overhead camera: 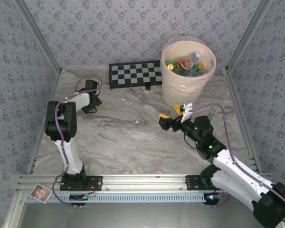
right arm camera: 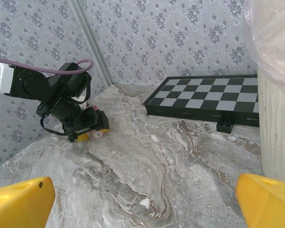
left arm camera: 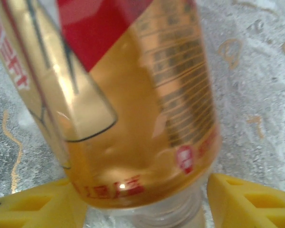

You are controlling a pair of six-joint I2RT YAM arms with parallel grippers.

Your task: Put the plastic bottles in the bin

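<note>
1 red-and-gold bottle (left arm camera: 133,118), likely light and slippery and best taken across its labelled body, is seen lying on the table (overhead camera: 133,137), well apart from the bin (overhead camera: 180,80), flanked by the left gripper (left arm camera: 142,202), whose grip cannot be told; the right gripper (right arm camera: 142,194) is spread empty.

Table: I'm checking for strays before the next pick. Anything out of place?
A checkerboard lies flat at the back beside the bin, with a small black piece at its front edge. Both look unrelated to the sorting; nothing looks spilled or damaged.
</note>
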